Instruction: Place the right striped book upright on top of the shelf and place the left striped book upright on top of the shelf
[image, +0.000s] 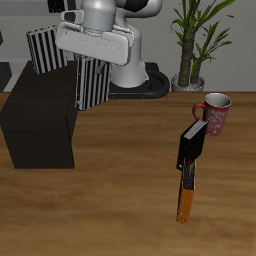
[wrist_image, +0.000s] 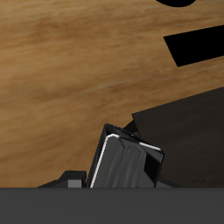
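- Nearest, an orange-and-black tool lies on the woodgrain counter, a red mug behind it.
- Farther back, my jaws clamp one striped book beside the matte black shelf.
- Move over the shelf, then lower squarely; the flat spine should seat upright.
- Behind, another striped book stands upright.

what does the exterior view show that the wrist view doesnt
Only the exterior view shows the robot's body, a striped book already standing on the shelf at, the red mug, the black and orange item on the table, and the potted plant.
Only the wrist view shows the held book's spine and top edge up close.
Both share the wooden table, the black shelf and the striped book in the tool, also seen at.
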